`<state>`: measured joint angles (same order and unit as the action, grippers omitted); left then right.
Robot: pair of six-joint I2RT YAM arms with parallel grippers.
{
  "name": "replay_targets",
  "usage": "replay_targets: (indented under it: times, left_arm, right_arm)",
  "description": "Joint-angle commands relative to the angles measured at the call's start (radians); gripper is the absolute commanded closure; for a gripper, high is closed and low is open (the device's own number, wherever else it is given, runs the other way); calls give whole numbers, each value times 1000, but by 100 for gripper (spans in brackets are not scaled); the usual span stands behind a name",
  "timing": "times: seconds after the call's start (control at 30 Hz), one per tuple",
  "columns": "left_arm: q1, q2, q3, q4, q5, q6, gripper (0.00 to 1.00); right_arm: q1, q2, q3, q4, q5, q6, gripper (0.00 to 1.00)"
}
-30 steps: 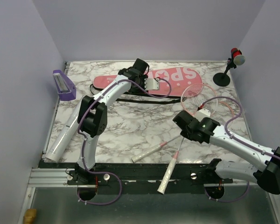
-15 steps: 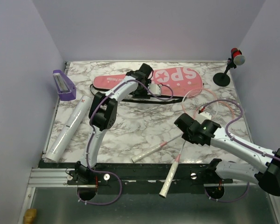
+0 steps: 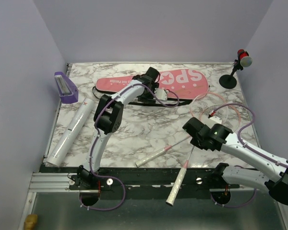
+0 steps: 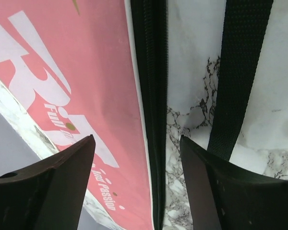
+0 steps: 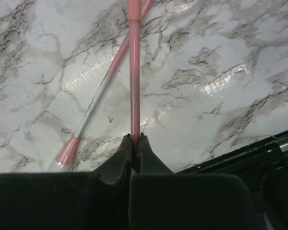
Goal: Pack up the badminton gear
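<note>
The right fingers (image 5: 117, 165) are clamped on the thin shaft of a pink racket (image 5: 133, 72). Compared to a second ago, that arm has pulled back toward its base and dragged the racket along. The white handle now sticks out further past the near edge of the desk (image 5: 221, 72). The second racket (image 5: 98, 103) hasn't budged. Its shaft crosses the held one just ahead of the fingers, and the two heads overlap at the far right.

The left fingers (image 4: 62, 177) are spread apart, hovering low over the black-edged side of the pink racket bag (image 4: 62, 72), with the black strap (image 4: 235, 72) lying just beside it on the marble. That arm has slid a bit rightward along the bag since before.

Further out, the white tube (image 3: 72, 128) lies along the left side, with the purple box (image 3: 65, 87) behind it. The microphone (image 3: 243, 58) stands in the far right corner.
</note>
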<state>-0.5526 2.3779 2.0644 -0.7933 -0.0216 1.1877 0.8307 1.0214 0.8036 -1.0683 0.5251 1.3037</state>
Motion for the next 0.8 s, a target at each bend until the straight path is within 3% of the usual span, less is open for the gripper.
replay_targets:
  times: [0.0, 0.17, 0.27, 0.43, 0.53, 0.77]
  left_arm:
    - [-44, 12, -20, 31, -95, 75, 20]
    - [-61, 84, 71, 36, -193, 73, 23]
    - [-63, 119, 132, -6, -225, 81, 40]
    - [-73, 124, 89, 46, -304, 159, 66]
    - [-76, 130, 97, 34, -313, 178, 100]
    - [-75, 70, 65, 52, -272, 110, 100]
  right_arm:
    - [-1, -18, 46, -81, 0, 34, 99]
    - [-4, -24, 60, -82, 0, 37, 99]
    - [-4, -27, 78, -101, 3, 43, 99]
    - [-4, -58, 92, -113, 15, 46, 99]
    - [-4, -61, 95, -125, 19, 51, 99]
    - [-4, -61, 91, -121, 21, 45, 99]
